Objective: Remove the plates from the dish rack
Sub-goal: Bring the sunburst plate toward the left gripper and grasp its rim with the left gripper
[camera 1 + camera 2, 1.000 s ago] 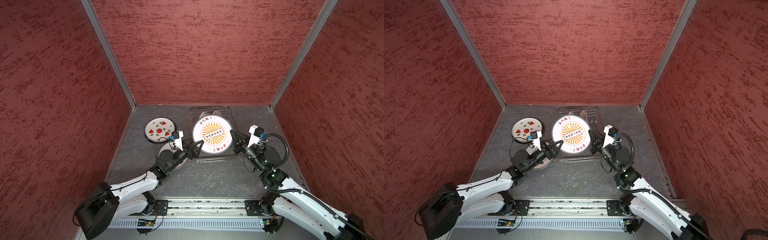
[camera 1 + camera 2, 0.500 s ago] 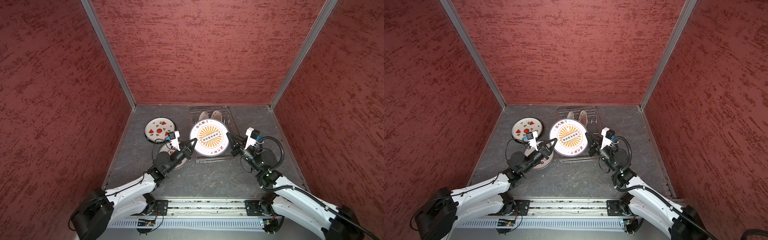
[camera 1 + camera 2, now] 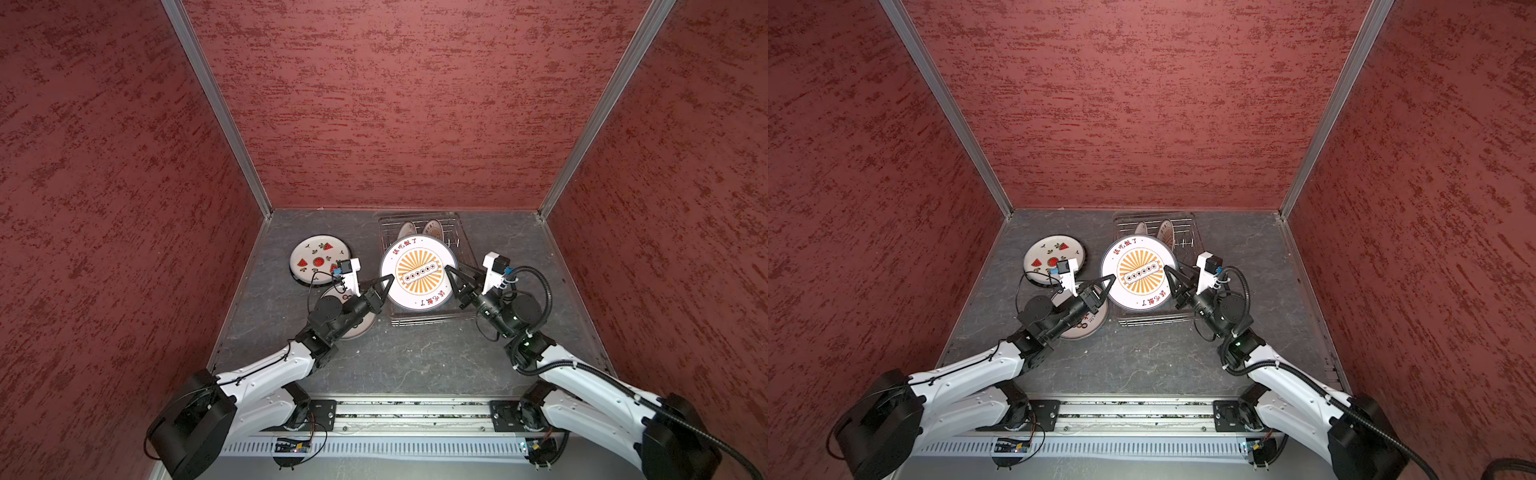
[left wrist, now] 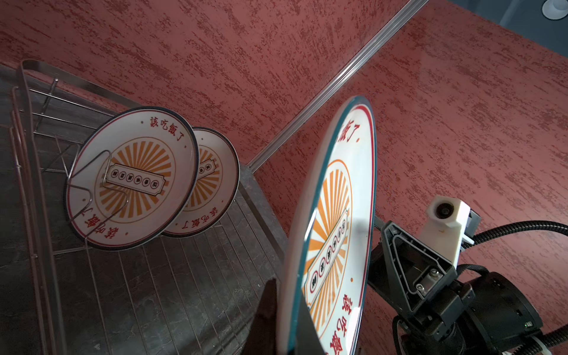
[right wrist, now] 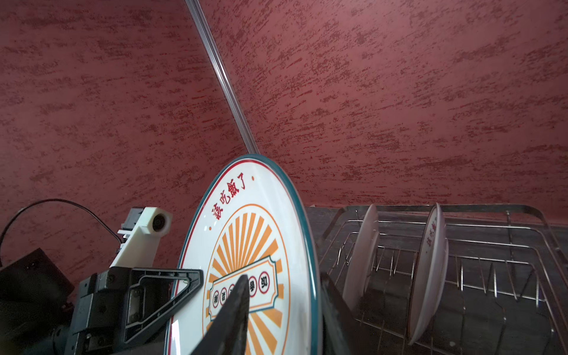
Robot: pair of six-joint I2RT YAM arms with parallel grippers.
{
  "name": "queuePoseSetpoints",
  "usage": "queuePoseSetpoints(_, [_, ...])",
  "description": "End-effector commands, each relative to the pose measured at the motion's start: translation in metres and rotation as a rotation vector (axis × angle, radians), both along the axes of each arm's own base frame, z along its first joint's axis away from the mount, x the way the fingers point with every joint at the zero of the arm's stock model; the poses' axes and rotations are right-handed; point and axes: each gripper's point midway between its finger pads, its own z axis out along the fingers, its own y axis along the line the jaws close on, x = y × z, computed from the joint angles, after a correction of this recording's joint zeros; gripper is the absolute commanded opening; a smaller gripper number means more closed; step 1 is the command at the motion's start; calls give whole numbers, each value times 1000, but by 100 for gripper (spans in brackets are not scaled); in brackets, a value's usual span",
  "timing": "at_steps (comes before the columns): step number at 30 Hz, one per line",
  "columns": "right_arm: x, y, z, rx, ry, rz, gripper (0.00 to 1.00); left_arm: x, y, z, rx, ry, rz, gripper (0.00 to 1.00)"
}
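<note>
**Top views:** sunburst plate (image 3: 417,272) held aloft over near end of dish rack (image 3: 434,321). Watermelon plate (image 3: 318,262) and ring-motif plate (image 3: 1090,327) lie flat on table (image 3: 415,361) left of rack, already unloaded.

**Left wrist:** left gripper (image 4: 284,325), jaws clamped on sunburst plate's rim. Two more sunburst plates (image 4: 132,178) stand in rack, pending.

**Right wrist:** right gripper (image 5: 284,285), jaws parted, straddling that plate's opposite rim.
</note>
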Motion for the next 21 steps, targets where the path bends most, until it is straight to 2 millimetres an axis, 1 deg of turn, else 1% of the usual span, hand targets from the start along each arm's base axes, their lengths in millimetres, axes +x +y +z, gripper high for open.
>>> queuePoseSetpoints(1, [-18,21,21,7,-55,141,55,-2,-1,21,-57,-29,-19,0])
queuePoseSetpoints(3, [-16,24,16,-3,-31,150,79,0,1,22,-69,-20,-7,0])
queuePoseSetpoints(4, [-13,24,12,-8,-9,144,98,1,3,23,-75,-18,0,0])
queuePoseSetpoints(8, [-6,27,2,-29,43,132,99,4,13,22,-91,-12,40,0])
queuePoseSetpoints(12, [0,24,-5,-28,55,96,99,5,23,22,-109,-7,68,0])
queuePoseSetpoints(16, [12,23,-17,-55,110,49,99,7,38,19,-128,5,118,0])
queuePoseSetpoints(18, [13,23,-18,-55,114,43,99,7,46,16,-136,17,146,0])
queuePoseSetpoints(21, [21,11,-21,-6,175,-28,99,9,57,8,-149,56,194,0])
